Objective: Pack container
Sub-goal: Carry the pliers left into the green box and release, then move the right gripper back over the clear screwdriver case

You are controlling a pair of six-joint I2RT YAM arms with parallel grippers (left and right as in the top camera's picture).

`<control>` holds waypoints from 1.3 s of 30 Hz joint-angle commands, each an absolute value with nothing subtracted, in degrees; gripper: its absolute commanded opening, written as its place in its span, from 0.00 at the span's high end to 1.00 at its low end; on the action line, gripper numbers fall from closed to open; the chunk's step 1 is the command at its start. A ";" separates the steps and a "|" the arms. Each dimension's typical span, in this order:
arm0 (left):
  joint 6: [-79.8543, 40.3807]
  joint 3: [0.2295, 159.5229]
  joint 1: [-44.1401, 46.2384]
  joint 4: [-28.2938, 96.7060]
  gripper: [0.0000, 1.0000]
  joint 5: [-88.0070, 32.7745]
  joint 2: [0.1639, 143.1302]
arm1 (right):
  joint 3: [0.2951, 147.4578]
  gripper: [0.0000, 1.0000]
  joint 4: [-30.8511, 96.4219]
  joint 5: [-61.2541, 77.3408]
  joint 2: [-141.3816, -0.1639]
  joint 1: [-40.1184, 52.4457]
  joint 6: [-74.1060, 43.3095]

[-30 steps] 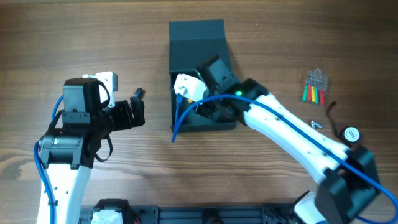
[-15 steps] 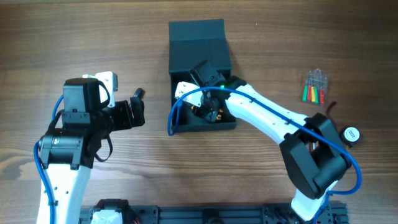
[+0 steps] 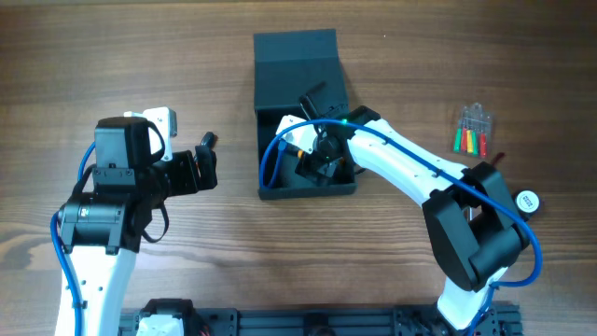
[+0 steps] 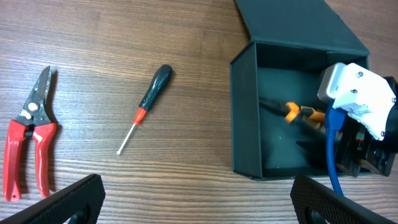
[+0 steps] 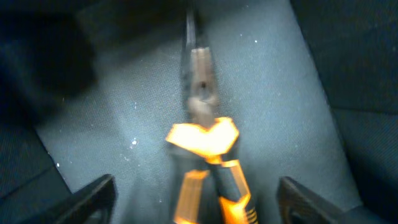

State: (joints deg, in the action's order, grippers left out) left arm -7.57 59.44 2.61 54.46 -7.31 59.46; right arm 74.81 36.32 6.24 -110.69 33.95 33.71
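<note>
One matte, boxy container (image 4: pixel 245 118) holds pliers (image 5: pixel 202 138).

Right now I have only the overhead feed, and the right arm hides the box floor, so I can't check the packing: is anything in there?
Observer: Yes, orange-handled pliers lie on the floor of the box.
Operator: Is the right gripper holding them?
Observer: No. The right wrist view shows its fingers spread wide, with the pliers lying between them, untouched.
Operator: Is anything hidden by the left arm?
Observer: A screwdriver and red-handled snips lie on the table beside the box.
</note>
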 commanded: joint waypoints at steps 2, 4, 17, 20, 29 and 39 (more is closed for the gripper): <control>-6.59 60.49 2.35 54.54 0.00 -6.96 59.37 | 74.98 0.08 36.88 7.62 -110.98 34.04 28.12; -6.59 60.49 2.35 54.54 0.00 -6.96 59.35 | 75.66 0.07 37.34 7.84 -110.10 34.06 25.12; -6.37 60.49 2.35 54.52 0.00 -6.96 59.37 | 106.74 0.00 58.94 -12.21 -93.78 30.02 -1.52; -6.37 60.49 2.35 54.52 0.00 -6.96 59.37 | 110.41 0.00 65.87 -14.59 -91.94 22.81 -11.40; -6.39 60.49 2.35 54.52 0.00 -6.96 59.37 | 111.09 0.00 77.82 -9.74 -96.77 -6.92 -14.35; -6.39 60.49 2.35 54.54 0.00 -6.98 59.37 | 110.91 0.00 78.83 -9.15 -112.79 -13.10 -8.05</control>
State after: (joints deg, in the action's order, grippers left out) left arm -7.57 59.44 2.61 54.48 -7.31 59.46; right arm 111.39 78.61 -10.11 -107.42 -13.13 -9.69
